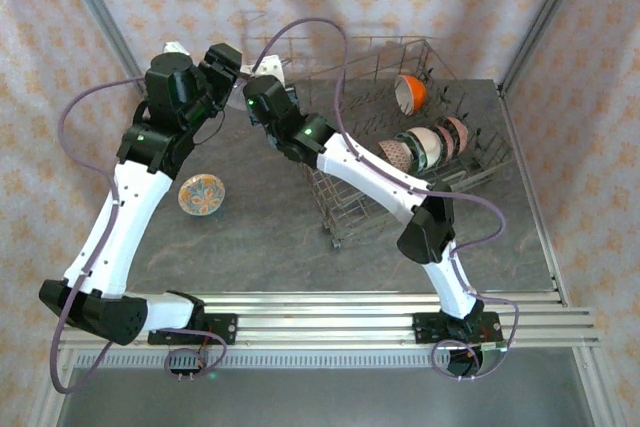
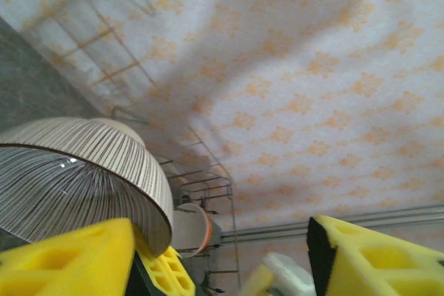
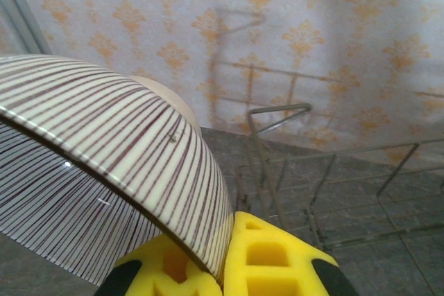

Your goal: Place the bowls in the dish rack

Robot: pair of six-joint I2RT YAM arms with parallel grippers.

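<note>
A cream bowl with thin brown stripes (image 3: 104,171) hangs in the air, and my right gripper (image 3: 225,254) is shut on its rim, one yellow finger inside and one outside. The same striped bowl (image 2: 76,171) is at the left of the left wrist view, next to one finger of my left gripper (image 2: 222,254), whose jaws stand wide open. Both grippers meet at the back left of the table, left gripper (image 1: 232,60) beside right gripper (image 1: 258,87). The wire dish rack (image 1: 345,197) stands to their right and holds an orange bowl (image 1: 410,92) and several bowls in a row (image 1: 425,144).
A blue-and-orange-patterned bowl (image 1: 202,194) lies flat on the grey table (image 1: 260,237) under my left arm. The rack's tall near wall (image 2: 208,185) and the orange-rimmed bowl (image 2: 191,230) are to the right of the hand-over spot. A patterned wall runs along the back.
</note>
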